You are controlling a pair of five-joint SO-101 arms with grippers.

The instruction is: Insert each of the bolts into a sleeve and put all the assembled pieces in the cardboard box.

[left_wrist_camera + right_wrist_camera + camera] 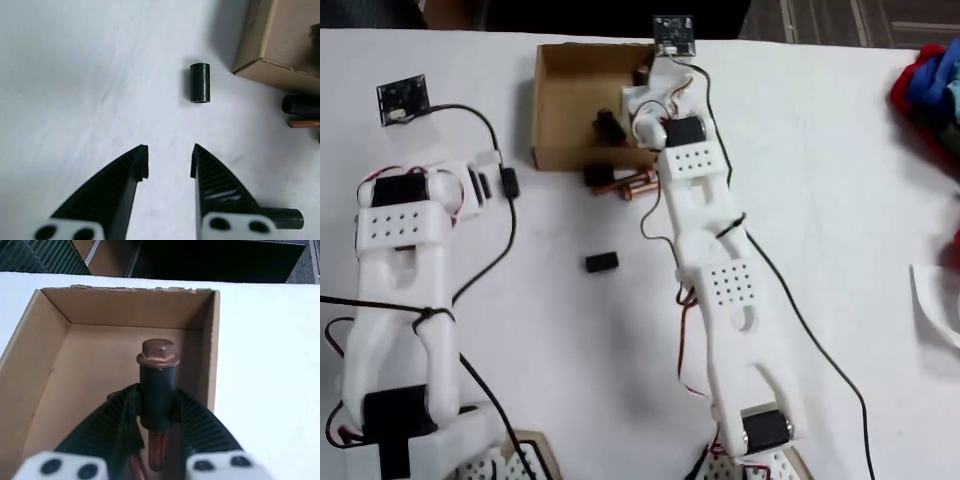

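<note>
My right gripper (157, 407) is shut on a black sleeve with a copper bolt (158, 356) through it, held upright over the inside of the cardboard box (55, 370). In the high view this gripper (643, 80) sits at the box's (555, 100) right side, and a dark assembled piece (610, 125) lies inside. My left gripper (169, 160) is open just above the table, a short way from a loose black sleeve (200, 82) (508, 183). Another sleeve (598, 175) and copper bolts (638, 185) lie by the box's near wall.
A further black sleeve (601, 262) lies alone between the two arms. Cables trail across the table beside both arms. Coloured cloth (930, 85) and a white object (940, 300) sit at the right edge. The box corner (280, 45) stands close to the left gripper's sleeve.
</note>
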